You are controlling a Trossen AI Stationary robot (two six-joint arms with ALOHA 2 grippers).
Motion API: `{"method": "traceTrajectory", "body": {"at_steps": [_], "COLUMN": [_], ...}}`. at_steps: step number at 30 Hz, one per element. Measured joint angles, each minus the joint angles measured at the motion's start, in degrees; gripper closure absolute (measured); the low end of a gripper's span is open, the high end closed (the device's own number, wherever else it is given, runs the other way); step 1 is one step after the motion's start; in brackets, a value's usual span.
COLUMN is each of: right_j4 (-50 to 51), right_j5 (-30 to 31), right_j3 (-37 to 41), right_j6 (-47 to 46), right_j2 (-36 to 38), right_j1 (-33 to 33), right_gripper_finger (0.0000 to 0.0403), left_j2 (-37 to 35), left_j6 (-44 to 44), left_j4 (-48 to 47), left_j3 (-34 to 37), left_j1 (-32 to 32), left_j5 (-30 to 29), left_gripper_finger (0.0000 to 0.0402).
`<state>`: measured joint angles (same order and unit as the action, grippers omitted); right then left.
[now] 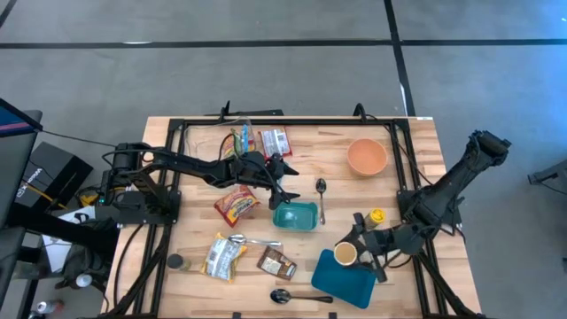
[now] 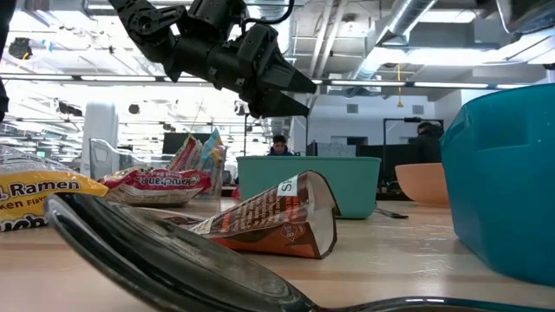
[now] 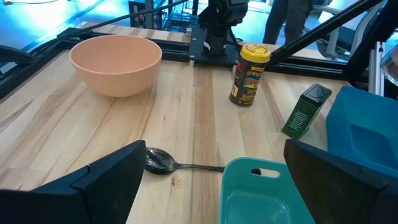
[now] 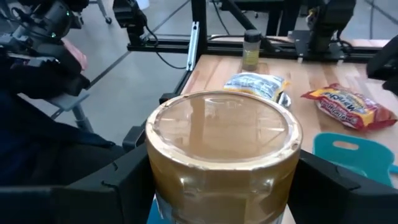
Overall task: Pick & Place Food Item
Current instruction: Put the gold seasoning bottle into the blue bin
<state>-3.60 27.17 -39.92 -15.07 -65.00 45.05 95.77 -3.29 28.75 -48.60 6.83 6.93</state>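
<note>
From above, the left arm reaches across the wooden desk (image 1: 204, 283) toward the middle. Its left pincer (image 1: 285, 197) hangs over the far edge of the small teal tub (image 1: 295, 215), and its two fingers are spread apart with nothing between them. The right arm bends down at the right side of the desk. Its right pincer (image 1: 353, 252) is clamped around a round tan jar (image 1: 345, 255) that is held upright above the blue tray (image 1: 341, 277). A red noodle packet (image 1: 236, 204) lies flat just beside the teal tub, with its long side slanting across the desk. A spoon (image 1: 322, 198) lies on the other side of the tub, pointing up and down the picture.

From desk height, the left pincer (image 2: 290, 94) hangs in the air above the teal tub (image 2: 309, 182), tips pointing to the right and a bit down.

From the left wrist, the two dark fingers (image 3: 106, 180) are wide apart. The teal tub (image 3: 261, 193) sits between them, low down, and a peach bowl (image 3: 115, 63) stands farther off.

From the right wrist, the jar (image 4: 222, 155) fills the middle, upright, with a finger (image 4: 124, 186) pressed on each side.
</note>
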Motion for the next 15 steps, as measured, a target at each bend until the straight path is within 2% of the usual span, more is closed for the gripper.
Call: {"method": "traceTrajectory", "body": {"at_steps": [15], "right_j4": [-0.7], "right_j5": [8.4], "right_j3": [0.0], "right_j6": [-2.6], "right_j2": [-1.9], "right_j1": [4.6], "right_gripper_finger": [0.0121], "left_j2": [0.0], "left_j6": [0.0], "left_j4": [0.1], "left_j3": [0.0], "left_j1": [0.0], "left_j5": [0.0], "left_gripper_finger": [0.0027]}}
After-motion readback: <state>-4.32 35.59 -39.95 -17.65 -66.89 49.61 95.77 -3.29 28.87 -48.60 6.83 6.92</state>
